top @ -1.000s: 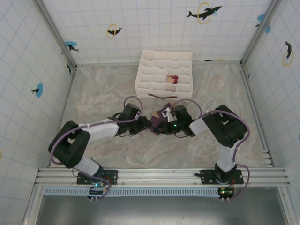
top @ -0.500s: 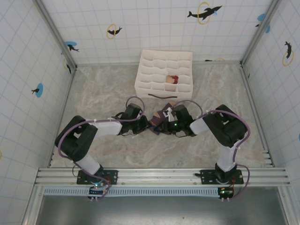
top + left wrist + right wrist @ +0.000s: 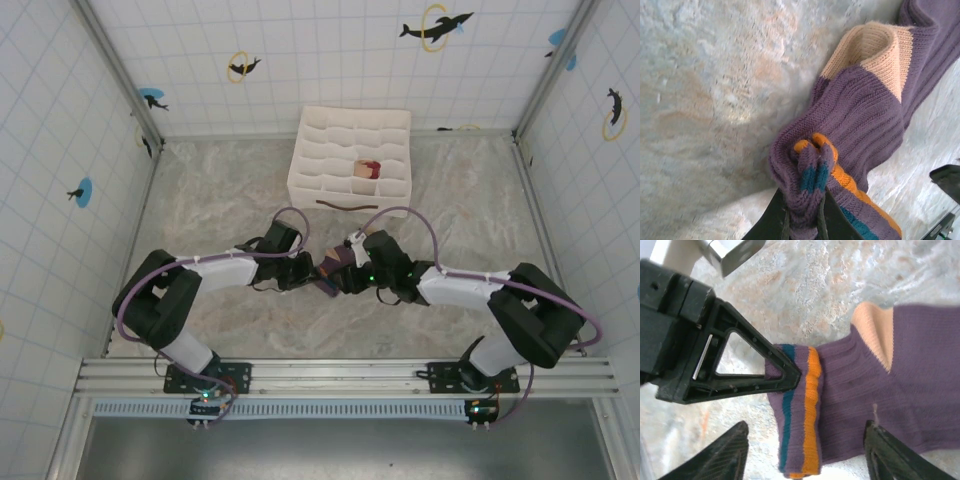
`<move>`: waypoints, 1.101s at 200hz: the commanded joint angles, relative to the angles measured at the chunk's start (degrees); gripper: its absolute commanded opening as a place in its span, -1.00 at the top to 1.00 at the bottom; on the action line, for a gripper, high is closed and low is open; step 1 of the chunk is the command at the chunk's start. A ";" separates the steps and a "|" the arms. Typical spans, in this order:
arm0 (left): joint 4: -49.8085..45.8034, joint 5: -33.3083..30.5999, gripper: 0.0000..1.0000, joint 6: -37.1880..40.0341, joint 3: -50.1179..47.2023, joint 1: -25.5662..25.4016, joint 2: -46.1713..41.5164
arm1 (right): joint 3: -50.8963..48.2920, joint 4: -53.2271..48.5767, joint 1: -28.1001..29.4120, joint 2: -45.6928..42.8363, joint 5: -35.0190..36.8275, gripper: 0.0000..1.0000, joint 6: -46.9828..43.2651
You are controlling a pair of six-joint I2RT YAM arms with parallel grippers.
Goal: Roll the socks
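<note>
No legible txt, labels, brands, nos. or signs in any view.

Both arms reach inward, the left gripper (image 3: pixel 308 272) and right gripper (image 3: pixel 345 280) meeting at the purple sock (image 3: pixel 333 261) on the marbled worktop (image 3: pixel 220 200), near the white organiser box (image 3: pixel 390 198).

Top view: purple sock (image 3: pixel 338 262) largely hidden under left gripper (image 3: pixel 313 271) and right gripper (image 3: pixel 338 280) — outline unreadable. In organiser box (image 3: pixel 310 198), beige-red item (image 3: pixel 367 169) too small to identify. Right wrist view: sock foot cut off at right edge — toe unseen.
</note>
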 commanded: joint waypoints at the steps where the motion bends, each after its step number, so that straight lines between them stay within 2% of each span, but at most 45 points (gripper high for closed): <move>1: -8.27 -0.07 1.00 4.39 -0.59 0.10 -0.63 | 1.34 -3.59 6.18 -1.72 15.47 -0.30 -12.01; 58: -10.16 0.42 1.00 5.87 0.34 0.12 -0.27 | 0.49 3.62 22.10 2.38 37.46 -0.23 -27.65; 77: -10.14 0.74 1.00 6.10 0.61 0.12 -0.07 | 0.20 6.32 24.78 5.24 42.49 -0.21 -31.08; 116: -10.29 1.29 1.00 6.27 1.13 0.12 0.13 | 0.07 11.19 26.56 11.32 46.59 -0.17 -35.39; 148: -10.31 1.87 1.00 6.54 1.06 0.12 0.44 | 0.23 13.75 26.55 15.41 47.99 0.00 -37.74; 163: -10.27 1.84 1.00 6.71 0.97 0.11 0.22 | 0.18 14.30 26.25 16.53 47.97 0.14 -37.25; 192: -10.42 1.07 1.00 6.85 0.93 0.12 -0.61 | -1.62 14.11 23.68 16.50 42.85 0.66 -32.40; 212: -10.34 -0.04 0.56 6.88 0.72 0.12 -1.68 | -3.31 13.11 21.06 15.57 35.47 0.89 -28.42; 220: -10.28 -0.35 0.32 6.84 0.60 0.18 -2.11 | -3.72 12.51 19.53 15.32 31.66 0.95 -26.52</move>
